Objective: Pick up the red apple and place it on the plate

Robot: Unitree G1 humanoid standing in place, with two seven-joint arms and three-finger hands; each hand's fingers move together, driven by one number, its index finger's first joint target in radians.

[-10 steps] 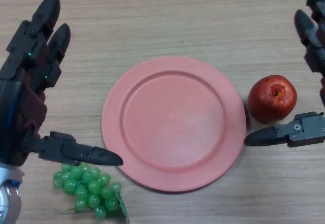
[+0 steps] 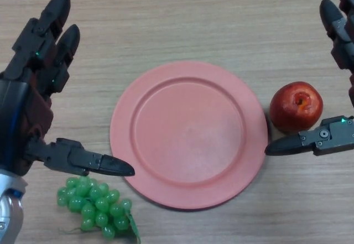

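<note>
A red apple (image 2: 296, 107) sits on the wooden worktop (image 2: 182, 17) just right of the pink plate (image 2: 188, 134), not on it. The right robot hand (image 2: 332, 136) stays spread well above the apple, its thumb now slightly higher than half a second ago. Left of the plate, the left robot hand (image 2: 27, 105) remains open above green grapes (image 2: 95, 206)

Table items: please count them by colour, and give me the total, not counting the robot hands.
Red: 1, the apple
Pink: 1, the plate
Green: 1, the grapes, one bunch
Total: 3
</note>
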